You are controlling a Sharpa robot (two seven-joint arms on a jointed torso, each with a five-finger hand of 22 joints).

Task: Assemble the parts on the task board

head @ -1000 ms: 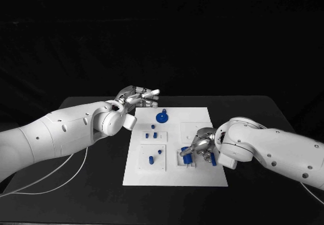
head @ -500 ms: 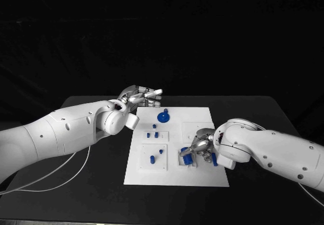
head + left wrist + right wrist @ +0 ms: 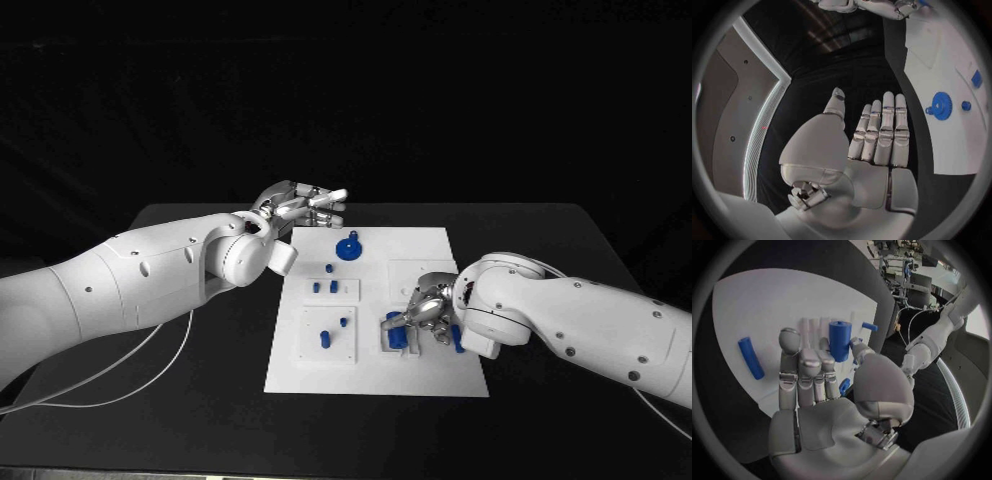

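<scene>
Right hand (image 3: 426,318) pinching a blue cylinder (image 3: 839,340) over the task board (image 3: 433,375); left hand (image 3: 300,208) spread flat, holding nothing, at the board's far corner.

Black table (image 3: 188,400) under everything, matte, w/ dark backdrop behind it. Thin white cable (image 3: 137,375) loops across table's near-left area, curving off toward the left edge. Another thin pale line (image 3: 666,418) at near-right edge, prob. a second cable, too small to tell.
</scene>
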